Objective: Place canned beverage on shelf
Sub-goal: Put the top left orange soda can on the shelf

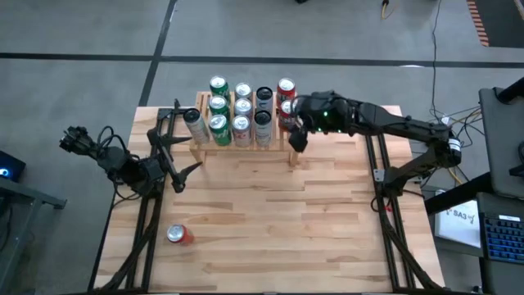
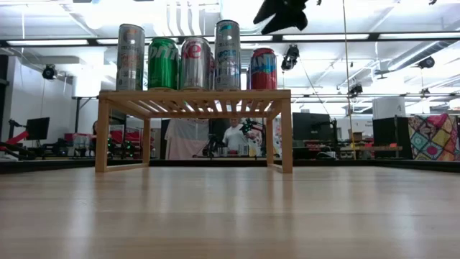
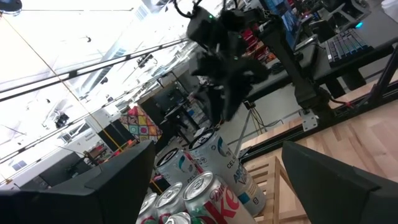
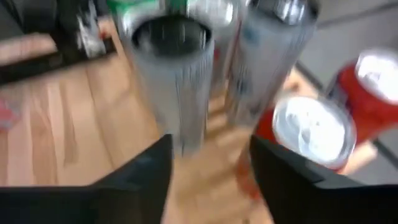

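We see most of the risk around the right gripper (image 1: 298,141). Its fingers stand apart with nothing between them, and it hangs at the right end of the shelf (image 2: 194,94), just beside the red cans (image 1: 286,97) standing there. A careless swing on the way out could clip those cans and tip them into their neighbours. The rack is already crowded, so one falling can could take others with it.

The second worry is room. Little free slat shows ahead of either gripper, so another can would have to go down into a tight gap. Coming in at a slant could shove a standing can off the back edge.

The canned beverage still to be placed is, we judge, the red can (image 1: 179,235) on the plank tabletop (image 1: 278,213). It is well apart from the right gripper, clear across the table, and nearer the left gripper (image 1: 180,146). It sits on the near side of that gripper, towards the table's near edge. The left gripper waits by the shelf's left end, fingers wide and empty.

The can is red-bodied with a bright silver top — small, smooth and round. We cannot tell whether it stands or lies on its side. If it lies, it may roll under a nudging finger.
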You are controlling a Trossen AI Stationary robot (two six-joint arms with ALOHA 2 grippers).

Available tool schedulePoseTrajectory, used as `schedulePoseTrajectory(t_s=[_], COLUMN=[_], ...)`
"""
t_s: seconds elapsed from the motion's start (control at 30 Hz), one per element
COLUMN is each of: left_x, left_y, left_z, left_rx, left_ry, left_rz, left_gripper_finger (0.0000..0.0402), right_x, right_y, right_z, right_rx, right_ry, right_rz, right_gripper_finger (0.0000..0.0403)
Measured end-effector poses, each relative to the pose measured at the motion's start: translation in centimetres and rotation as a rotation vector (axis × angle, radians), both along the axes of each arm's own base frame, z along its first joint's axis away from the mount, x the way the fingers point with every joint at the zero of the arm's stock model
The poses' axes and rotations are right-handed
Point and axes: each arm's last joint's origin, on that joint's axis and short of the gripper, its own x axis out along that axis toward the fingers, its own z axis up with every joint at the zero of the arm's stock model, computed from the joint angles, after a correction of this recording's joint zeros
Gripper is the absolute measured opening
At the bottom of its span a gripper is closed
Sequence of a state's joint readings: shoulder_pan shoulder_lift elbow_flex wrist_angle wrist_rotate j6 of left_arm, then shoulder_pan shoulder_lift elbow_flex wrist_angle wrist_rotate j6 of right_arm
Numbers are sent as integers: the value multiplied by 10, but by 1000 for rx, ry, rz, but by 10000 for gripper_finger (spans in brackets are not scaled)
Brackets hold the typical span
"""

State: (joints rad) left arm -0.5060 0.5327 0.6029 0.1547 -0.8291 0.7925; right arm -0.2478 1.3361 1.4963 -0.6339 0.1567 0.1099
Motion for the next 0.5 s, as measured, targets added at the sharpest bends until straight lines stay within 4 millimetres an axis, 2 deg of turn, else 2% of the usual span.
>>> schedulePoseTrajectory(t_s=[0.17,0.3,0.5], left_x=[0,0,0], left_y=[0,0,0], left_z=[0,0,0], left_rx=[0,0,0], left_ry=[0,0,0], left_rz=[0,0,0], left_gripper_finger=[336,336,336], right_x=[-6,-8,-11], right_y=[4,1,-9], right_z=[-21,-33,-35], right_rx=[71,19,-26], right_ry=[139,212,228], right_rz=[-34,-115,-182], right_gripper_finger=[104,23,11])
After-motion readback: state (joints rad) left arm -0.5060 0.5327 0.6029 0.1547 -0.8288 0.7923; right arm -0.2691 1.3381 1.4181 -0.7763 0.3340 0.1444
